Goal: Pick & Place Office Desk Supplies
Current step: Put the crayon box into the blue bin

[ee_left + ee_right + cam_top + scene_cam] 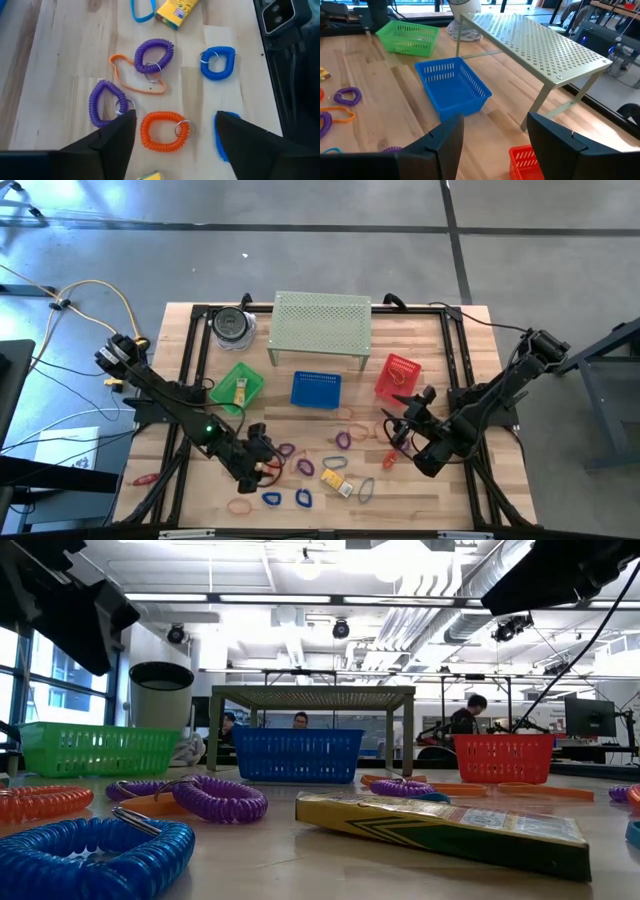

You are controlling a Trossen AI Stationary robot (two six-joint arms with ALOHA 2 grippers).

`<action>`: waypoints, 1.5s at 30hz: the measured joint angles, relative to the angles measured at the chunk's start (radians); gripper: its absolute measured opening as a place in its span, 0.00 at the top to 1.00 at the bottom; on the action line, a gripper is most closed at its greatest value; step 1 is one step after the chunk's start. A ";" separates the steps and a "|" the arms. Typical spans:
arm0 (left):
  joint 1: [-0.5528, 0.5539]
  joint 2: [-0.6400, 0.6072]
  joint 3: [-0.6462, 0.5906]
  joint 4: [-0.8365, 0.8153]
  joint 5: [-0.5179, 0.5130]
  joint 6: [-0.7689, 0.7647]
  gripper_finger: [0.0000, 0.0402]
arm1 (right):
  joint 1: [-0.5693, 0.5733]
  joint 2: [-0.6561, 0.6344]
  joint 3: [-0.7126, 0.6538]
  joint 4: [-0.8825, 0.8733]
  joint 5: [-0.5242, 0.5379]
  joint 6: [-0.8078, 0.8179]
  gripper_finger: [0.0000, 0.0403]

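Left claw (172, 132) open over coils; right claw (495, 135) open, empty.
Orange coil (162, 131) seen between left fingers only in wrist view.

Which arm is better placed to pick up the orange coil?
Left. Its open gripper hovers right over the orange coil, fingers on either side. The right gripper faces the blue basket, away from the coils.

Blue coil loop (221, 145) behind end effector
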 joint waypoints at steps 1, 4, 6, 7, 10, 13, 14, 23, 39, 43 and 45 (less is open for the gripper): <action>0.000 0.001 0.000 0.000 0.000 0.015 0.28 | 0.000 0.000 0.000 0.003 0.000 0.000 0.49; 0.000 0.002 0.000 0.000 0.000 0.033 0.22 | 0.000 0.000 0.000 0.006 -0.008 0.000 0.49; 0.000 0.002 0.000 0.000 0.000 0.034 0.20 | 0.000 0.000 0.000 0.006 -0.020 -0.008 0.49; 0.000 0.002 0.000 0.000 0.000 0.034 0.19 | 0.000 0.000 0.000 0.006 -0.024 -0.015 0.49; 0.000 0.002 0.000 0.000 0.000 0.034 0.19 | 0.000 0.000 0.000 0.007 -0.023 -0.018 0.49; 0.001 0.002 0.000 0.006 0.000 0.033 0.19 | 0.000 0.000 0.000 0.008 -0.023 -0.019 0.49; 0.001 0.002 0.000 0.015 0.001 0.030 0.19 | 0.000 0.000 0.000 0.008 -0.025 -0.023 0.49; -0.002 0.002 0.000 0.032 -0.016 0.031 0.19 | 0.000 0.000 0.000 0.008 -0.024 -0.026 0.49; -0.098 0.002 0.000 -0.192 0.021 -0.332 0.19 | 0.000 0.000 0.000 0.014 -0.043 -0.026 0.49; -0.130 0.002 0.000 -0.252 0.003 -0.422 0.19 | 0.000 0.000 0.000 0.014 -0.042 -0.026 0.49; -0.145 0.012 0.000 -0.267 -0.029 -0.429 0.19 | 0.000 0.000 0.000 0.014 -0.042 -0.026 0.49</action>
